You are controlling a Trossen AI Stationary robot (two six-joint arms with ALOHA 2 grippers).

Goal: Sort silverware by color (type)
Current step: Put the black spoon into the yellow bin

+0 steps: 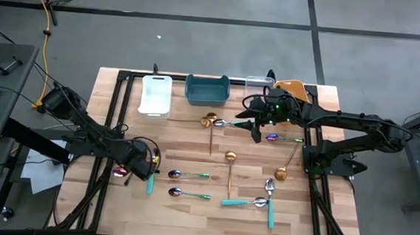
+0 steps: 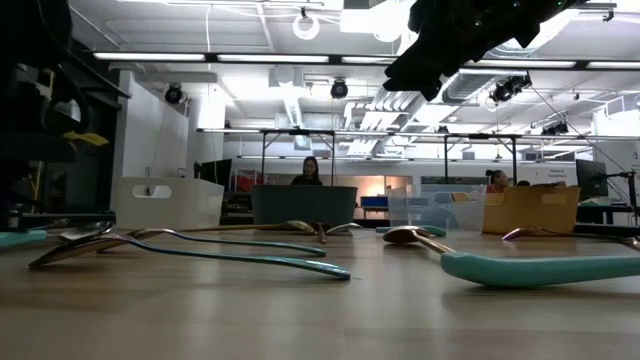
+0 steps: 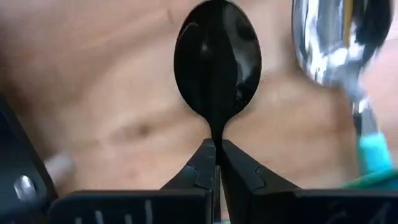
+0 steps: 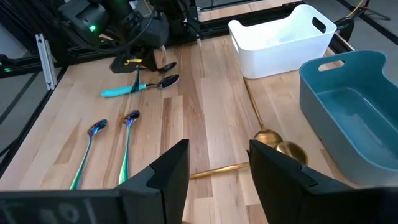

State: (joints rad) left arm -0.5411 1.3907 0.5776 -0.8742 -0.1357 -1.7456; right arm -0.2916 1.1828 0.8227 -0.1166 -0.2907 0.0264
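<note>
Counter (image 1: 188, 212): pale wood planks with a dark frame. Along the far edge, in a row: white bin (image 1: 155, 95), teal bin (image 1: 207, 89), clear bin (image 1: 258, 82), orange bin (image 1: 292, 87). Lying loose on the boards: gold spoons (image 1: 230, 171), teal-handled silver spoons (image 1: 269, 203), iridescent spoons (image 1: 188, 194). My left gripper holds a dark, iridescent spoon (image 3: 216, 59) beside a teal-handled one.
</note>
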